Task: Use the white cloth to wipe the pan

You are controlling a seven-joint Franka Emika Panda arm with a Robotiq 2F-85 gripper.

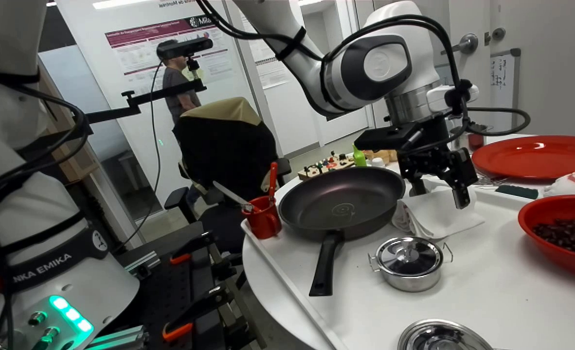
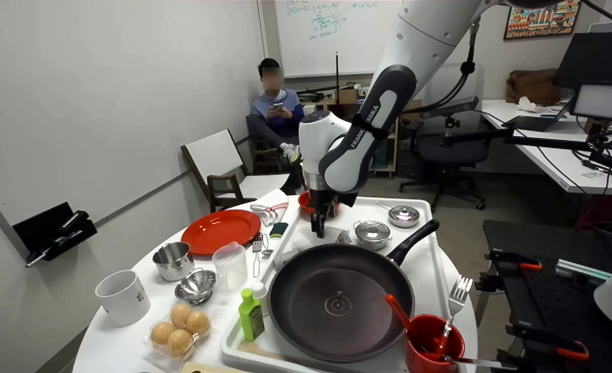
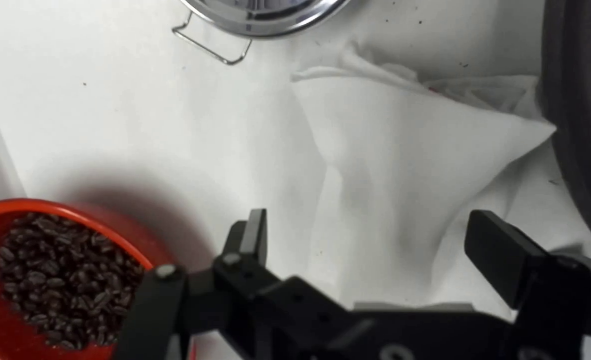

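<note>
The gripper hangs over the cloth, fingers spread wide, with part of the cloth showing between them in the wrist view; whether the tips touch it, I cannot tell. The cloth lies loosely folded in the tray, between the pan and the red bowl of dark beans. One corner of it reaches the pan's rim in the wrist view, though contact is hard to judge. The pan sits open side up in the tray, a pale mark at the middle of its base. Near its handle stands a lidded pot, just beside the cloth, and in an exterior view a lidded saucepan stands next to that. A red mug holding a fork and a knife is just beside the pan, as is a green bottle. Outside the tray, on the table, are a red plate, a sponge near the tray's rim and, well apart from the cloth, a white mug. A person sits in the background.
</note>
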